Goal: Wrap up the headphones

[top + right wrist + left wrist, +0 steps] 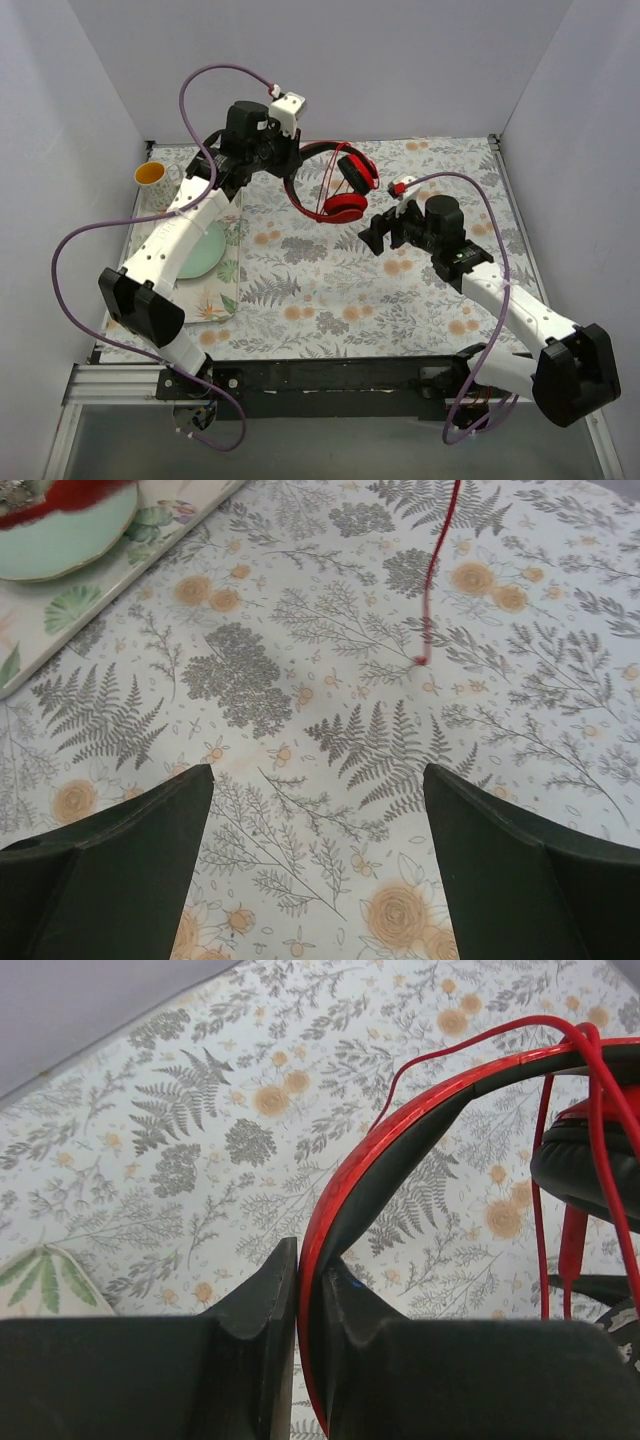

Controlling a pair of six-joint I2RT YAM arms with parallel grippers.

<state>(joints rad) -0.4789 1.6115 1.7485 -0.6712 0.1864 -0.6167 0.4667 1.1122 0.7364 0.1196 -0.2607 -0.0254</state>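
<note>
The red headphones point(335, 185) with black inner band hang at the back middle of the table, held up by their band. My left gripper point(283, 160) is shut on the band point(345, 1210), which passes between its two black fingers. The thin red cable point(595, 1130) is looped over the band and runs down past the black ear pad point(580, 1165). My right gripper point(380, 235) is open and empty, well above the floral cloth, to the right of and nearer than the headphones. In the right wrist view the free cable end point(432, 580) hangs ahead of the open fingers.
A pale green plate point(205, 250) lies on a leaf-print mat point(228, 295) at the left, under my left arm. A white mug with yellow inside point(152, 177) stands at the back left. White walls close the sides and back. The plate's rim shows in the right wrist view point(60, 540).
</note>
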